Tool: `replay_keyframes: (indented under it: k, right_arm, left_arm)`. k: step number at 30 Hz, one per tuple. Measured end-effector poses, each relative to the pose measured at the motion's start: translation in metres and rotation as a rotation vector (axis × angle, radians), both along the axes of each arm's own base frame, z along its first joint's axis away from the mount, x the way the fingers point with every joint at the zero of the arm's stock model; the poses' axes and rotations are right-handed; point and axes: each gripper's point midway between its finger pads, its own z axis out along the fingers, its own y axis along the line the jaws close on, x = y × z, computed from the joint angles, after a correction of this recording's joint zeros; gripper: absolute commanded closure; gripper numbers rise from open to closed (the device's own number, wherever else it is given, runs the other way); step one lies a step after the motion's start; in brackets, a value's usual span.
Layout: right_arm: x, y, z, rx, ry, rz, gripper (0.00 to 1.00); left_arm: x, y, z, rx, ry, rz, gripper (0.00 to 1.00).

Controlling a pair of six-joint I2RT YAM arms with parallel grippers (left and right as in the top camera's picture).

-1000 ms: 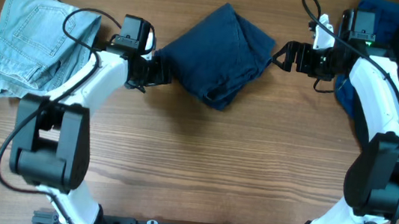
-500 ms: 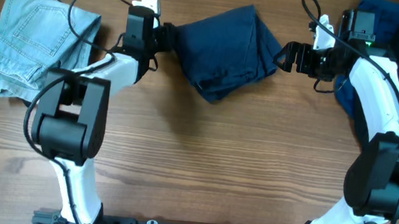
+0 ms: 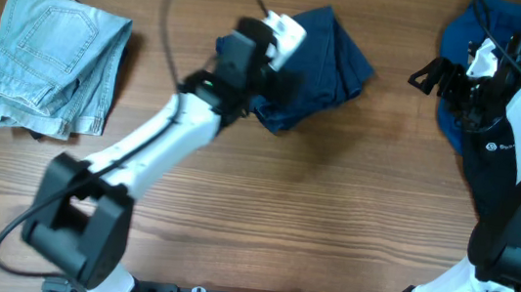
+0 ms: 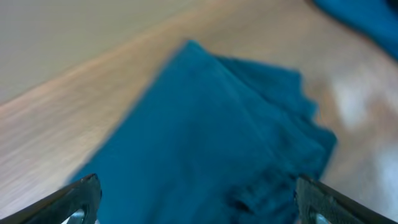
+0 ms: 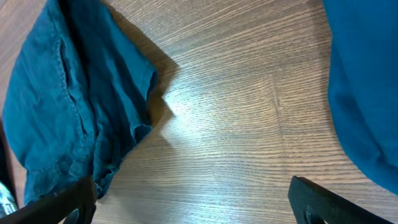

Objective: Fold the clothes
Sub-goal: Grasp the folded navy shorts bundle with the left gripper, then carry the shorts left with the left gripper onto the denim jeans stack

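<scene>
Looking down from overhead, I see the folded navy trousers (image 3: 334, 61) lying as a compact packet at the top centre of the table (image 3: 282, 217). My left arm reaches diagonally across the wood, and its wrist covers the packet's left half. The left wrist view is blurred. It does show the left gripper (image 4: 198, 200) with its fingers spread wide apart, one at each lower corner, and the trousers filling the space below. Nothing is clamped. I judge it hangs there either to press the fold flat or to take the packet's edge and move it aside. I cannot tell whether the fingers touch the cloth.

The right gripper (image 3: 428, 75) is also spread apart and holds nothing. It sits over bare wood between the trousers and the heap at the right edge, near a royal-blue garment (image 5: 367, 93) that lies loose and unfolded. My guess is that it is placed there to stay clear of the left arm while being close enough to draw the next piece.

Light jeans (image 3: 50, 53) rest folded at the far left, well apart from the trousers, on something dark that shows only at its edge. That looks to me like the finished pile, with the unfolded pieces on the right.

No basket, bin or tray is in view; everything lies directly on the table.
</scene>
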Motion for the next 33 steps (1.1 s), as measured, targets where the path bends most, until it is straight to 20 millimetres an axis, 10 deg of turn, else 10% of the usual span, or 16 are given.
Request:
replay_keyframes:
  k: [5,12,24,28,30,33]
  right_arm:
    - [-0.001,0.000,0.000,0.004,0.007,-0.006,0.00]
    - [-0.002,0.000,-0.001,0.005,0.010,-0.006,0.00]
    - [-0.001,0.000,0.000,0.005,0.009,-0.006,0.00]
    - [-0.002,0.000,-0.001,0.005,0.010,-0.006,0.00]
    - [-0.001,0.000,0.000,0.005,0.009,-0.006,0.00]
    - [-0.001,0.000,0.000,0.005,0.009,-0.006,0.00]
  left_arm:
    - [-0.026,-0.055,-0.044,0.204,-0.050,-0.168,0.00]
    - [-0.026,-0.049,-0.116,0.368,0.013,-0.168,0.00]
    - [-0.018,-0.050,-0.136,0.433,-0.020,-0.182,0.02]
    - [-0.016,-0.054,-0.137,0.467,-0.054,-0.214,0.16]
    - [-0.006,-0.060,-0.138,0.510,-0.119,-0.234,0.54]
    - [0.006,-0.059,-0.146,0.586,-0.188,-0.225,0.70]
